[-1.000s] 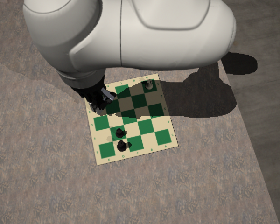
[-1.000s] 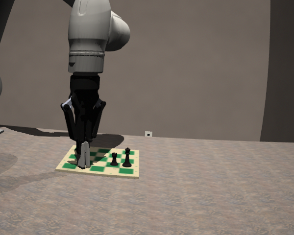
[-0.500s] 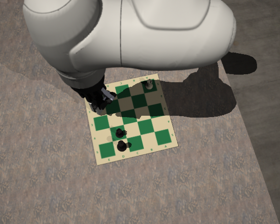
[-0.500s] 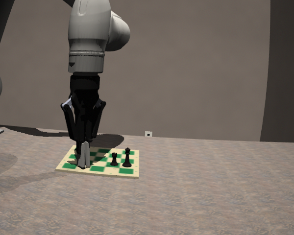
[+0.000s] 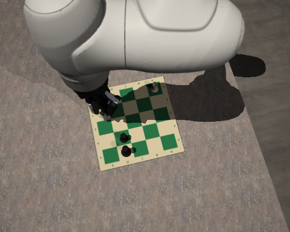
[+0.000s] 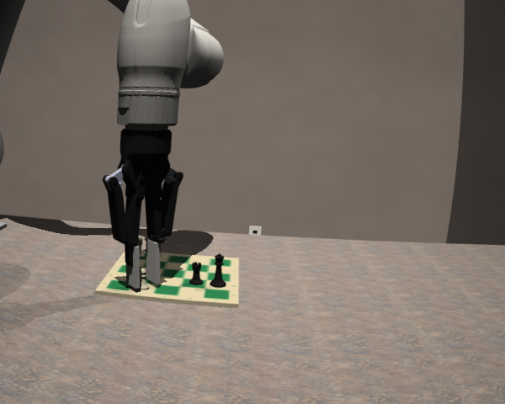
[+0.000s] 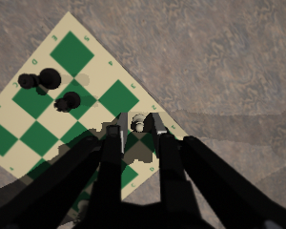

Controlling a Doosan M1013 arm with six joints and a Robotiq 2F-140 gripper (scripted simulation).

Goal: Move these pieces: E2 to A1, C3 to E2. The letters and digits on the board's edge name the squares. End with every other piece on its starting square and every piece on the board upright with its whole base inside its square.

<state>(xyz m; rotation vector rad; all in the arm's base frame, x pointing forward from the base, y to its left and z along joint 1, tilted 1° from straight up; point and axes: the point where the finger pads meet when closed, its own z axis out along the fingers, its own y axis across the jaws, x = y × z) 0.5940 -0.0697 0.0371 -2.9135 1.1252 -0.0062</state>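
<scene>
My gripper [image 5: 104, 110] [image 6: 144, 283] [image 7: 139, 122] stands low over the E2 corner of the green and cream board [image 5: 139, 161] [image 6: 178, 300] [image 7: 94, 75]. Its fingers are slightly parted. A small white pawn [image 7: 138, 123] [image 6: 144, 278] stands upright between them, with a gap on each side. In the top view the gripper hides this pawn. Another white piece [image 5: 154, 87] stands on A1 in the arm's shadow. No piece shows on C3.
A black rook [image 5: 123, 137] [image 6: 195, 273] [image 7: 69, 101] stands on D4 and a taller black piece [image 5: 125, 151] [image 6: 218, 270] [image 7: 50, 78] on D5. The arm's big white body fills the top of the top view. The table edge runs along the right.
</scene>
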